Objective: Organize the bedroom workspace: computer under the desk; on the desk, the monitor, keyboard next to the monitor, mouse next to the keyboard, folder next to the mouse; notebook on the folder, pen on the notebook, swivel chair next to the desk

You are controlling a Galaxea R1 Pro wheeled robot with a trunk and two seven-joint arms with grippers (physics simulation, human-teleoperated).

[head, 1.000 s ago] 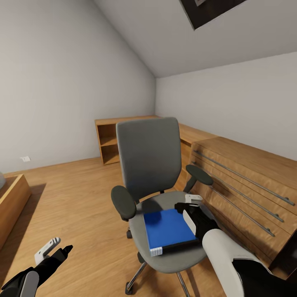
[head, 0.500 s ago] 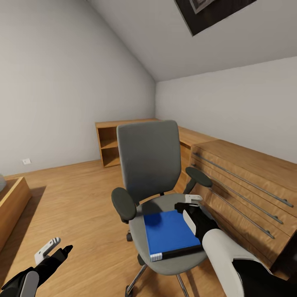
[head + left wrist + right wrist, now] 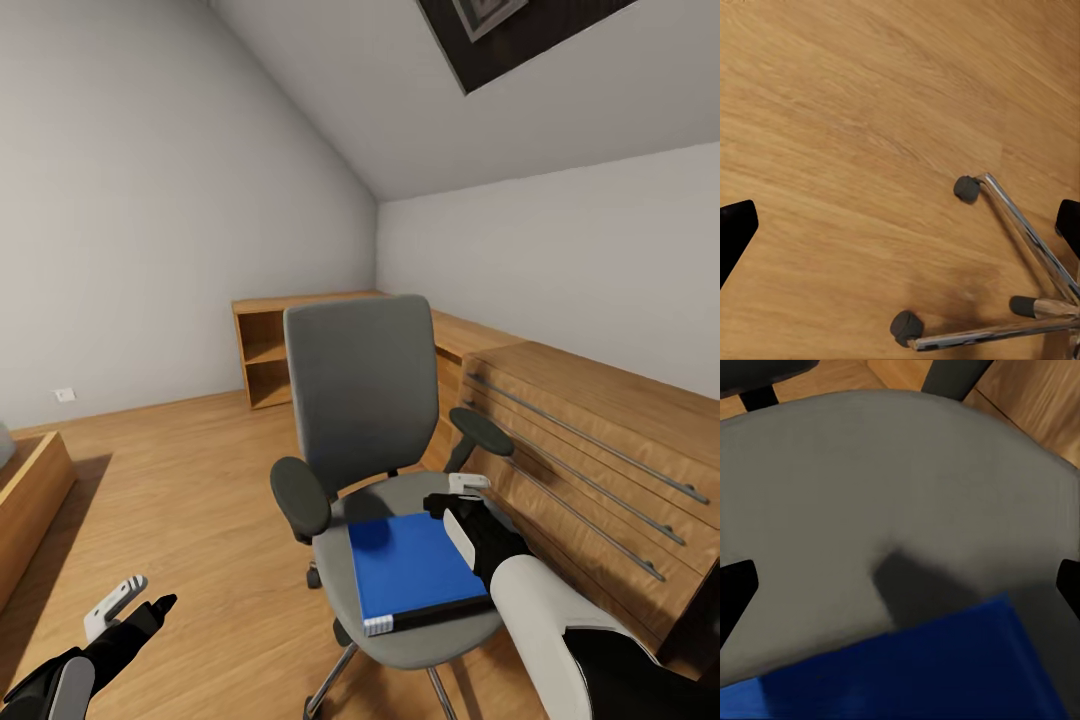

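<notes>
Floorboards [image 3: 855, 112] of warm wood lie beneath the left gripper [image 3: 130, 598], whose jaws stand spread with nothing between them, the chrome chair base [image 3: 1020, 247] just past one fingertip; the swivel chair [image 3: 362, 400] stands mid-room with the folder [image 3: 410, 565] flat on its seat; the right gripper [image 3: 455, 495] hovers at the folder's far corner, jaws released wide over seat and blue cover; a light-wood cabinet [image 3: 600, 420] sits beyond

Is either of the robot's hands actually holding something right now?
No. The right gripper hangs open above the blue folder on the chair seat, and the left gripper is open over the floor.
</notes>
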